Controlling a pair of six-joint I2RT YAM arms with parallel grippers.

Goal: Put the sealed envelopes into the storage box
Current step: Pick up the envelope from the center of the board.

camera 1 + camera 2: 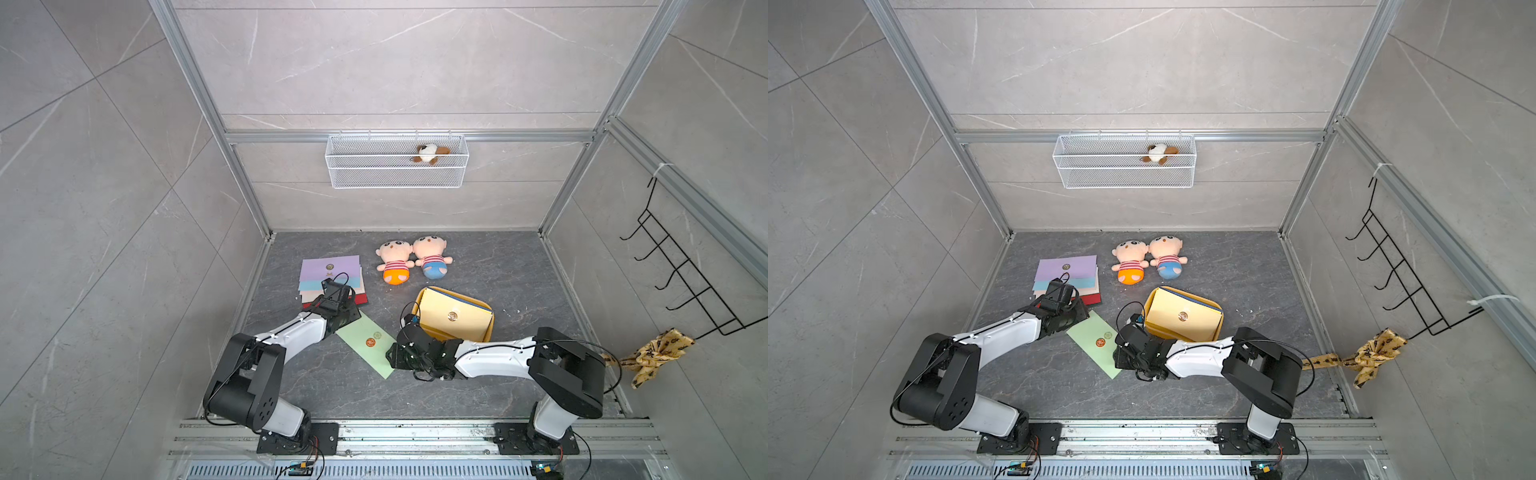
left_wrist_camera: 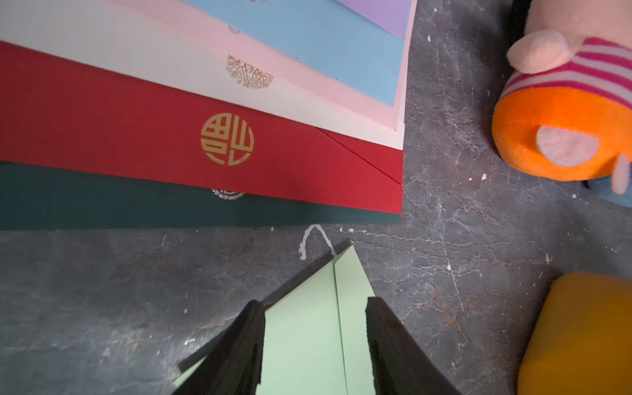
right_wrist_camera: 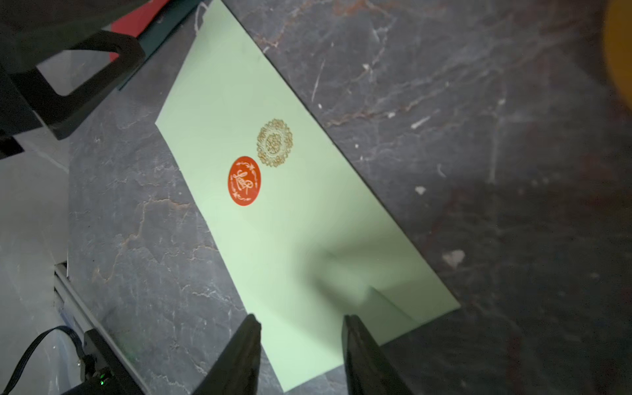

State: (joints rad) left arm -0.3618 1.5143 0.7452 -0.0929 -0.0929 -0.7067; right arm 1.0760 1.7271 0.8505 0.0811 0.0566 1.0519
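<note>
Left gripper [image 2: 314,304], seen from its own wrist, hangs with fingers parted over one end of the green envelope [image 2: 304,342], which lies flat on the table [image 2: 102,290]. Nothing is pinched. Just past that end lies the fanned stack [image 2: 171,113]: dark green at the bottom, then red, cream, pink, blue and lilac. A mustard corner of the box [image 2: 581,335] shows well apart from the stack, with the orange doll [image 2: 554,130] near it.

Right gripper [image 3: 301,318], in the right wrist view, stands parted too, over the other end of the green envelope [image 3: 307,232], and grips nothing. A red seal [image 3: 244,181] and a gold seal [image 3: 275,143] sit just beside each other near the envelope's middle.

In both top views the green envelope [image 1: 365,345] lies slantwise between the two grippers, outside the box. The box [image 1: 419,301] sits just beyond the right gripper and holds a tilted yellow envelope [image 1: 453,316], with the blue edge [image 1: 471,301] of another showing under it. On the back wall a wire basket [image 1: 395,176] holds one small plush [image 1: 430,153]. Orange doll and blue doll [image 1: 432,259] lie side by side behind the box.
</note>
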